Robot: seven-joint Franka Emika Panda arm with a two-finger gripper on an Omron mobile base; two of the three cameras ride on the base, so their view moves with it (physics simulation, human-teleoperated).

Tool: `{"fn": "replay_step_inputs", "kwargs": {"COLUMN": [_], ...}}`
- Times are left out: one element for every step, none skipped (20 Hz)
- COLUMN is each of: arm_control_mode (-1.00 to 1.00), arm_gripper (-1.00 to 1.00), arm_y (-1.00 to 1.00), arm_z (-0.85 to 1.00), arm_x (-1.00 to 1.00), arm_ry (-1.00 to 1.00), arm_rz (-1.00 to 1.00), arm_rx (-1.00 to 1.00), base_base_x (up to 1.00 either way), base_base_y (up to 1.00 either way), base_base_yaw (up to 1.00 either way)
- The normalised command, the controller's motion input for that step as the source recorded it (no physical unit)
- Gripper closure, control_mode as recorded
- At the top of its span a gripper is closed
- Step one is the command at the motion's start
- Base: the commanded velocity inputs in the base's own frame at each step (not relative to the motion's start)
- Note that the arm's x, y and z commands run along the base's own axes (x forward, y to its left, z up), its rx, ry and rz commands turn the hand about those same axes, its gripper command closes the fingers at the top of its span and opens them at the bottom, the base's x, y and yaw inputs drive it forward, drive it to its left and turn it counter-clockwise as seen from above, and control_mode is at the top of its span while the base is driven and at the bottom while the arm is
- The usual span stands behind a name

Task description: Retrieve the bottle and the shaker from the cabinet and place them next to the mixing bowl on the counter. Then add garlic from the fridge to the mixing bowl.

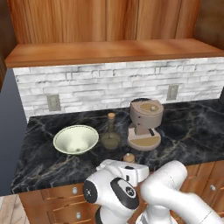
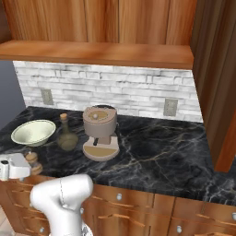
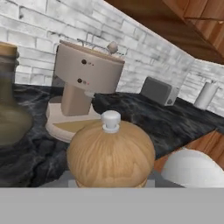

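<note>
Closest to the hand camera sits the wooden shaker, a squat rounded body of pale grained wood topped by a small white knob. It stands low between the gripper's sides, right at the bottom of that view; the finger tips themselves are hidden behind it, so whether the jaws clamp it or merely flank it cannot be told. In the left base view the shaker shows just its brown top peeking over the white gripper at the front edge of the black marble counter; in the right base view it stands on the counter's front edge, just beside the hand.

Behind the shaker, further back on the counter, is the bottle, olive-green glass with a wide round belly, slim neck and cork-coloured stopper. It stands upright just right of the mixing bowl, a wide cream bowl with a pale green inside, near but apart from it. To the bottle's right rises a beige coffee machine on a round base, close to the bottle and directly behind the shaker in the hand view.

A dark toaster and a pale cylindrical canister sit far along the counter against the white brick backsplash. Wooden cabinets hang overhead, above two wall outlets.
</note>
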Motion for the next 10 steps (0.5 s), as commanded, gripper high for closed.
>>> {"fn": "replay_step_inputs", "kwargs": {"arm_control_mode": [-1.0, -1.0, -1.0, -1.0, -1.0, -1.0, -1.0, -1.0, -1.0, -1.0], "arm_gripper": [1.0, 1.0, 1.0, 1.0, 1.0, 1.0, 1.0, 1.0, 1.0, 1.0], "arm_y": [0.0, 0.0, 0.06, 0.13, 0.17, 0.29, 0.29, 0.34, 0.35, 0.37], "arm_z": [-0.19, -0.06, -0.11, -0.21, -0.23, -0.18, -0.11, -0.13, -0.16, -0.14], "arm_x": [0.41, 0.41, 0.41, 0.31, 0.28, 0.24, 0.3, 0.34, 0.33, 0.32], "arm_ry": [-0.11, -0.05, -0.03, -0.02, 0.0, 0.0, 0.0, 0.0, 0.0, 0.0], "arm_rz": [0.0, 0.0, 0.0, 0.0, 0.0, 0.01, 0.03, 0.03, 0.04, 0.05], "arm_rx": [0.0, 0.0, 0.0, 0.0, 0.0, 0.02, 0.02, 0.0, 0.0, 0.01], "base_base_x": [0.0, 0.0, 0.0, 0.0, 0.0, 0.0, 0.0, 0.0, 0.0, 0.0], "base_base_y": [0.0, 0.0, 0.0, 0.0, 0.0, 0.0, 0.0, 0.0, 0.0, 0.0], "base_base_yaw": [0.0, 0.0, 0.0, 0.0, 0.0, 0.0, 0.0, 0.0, 0.0, 0.0]}}
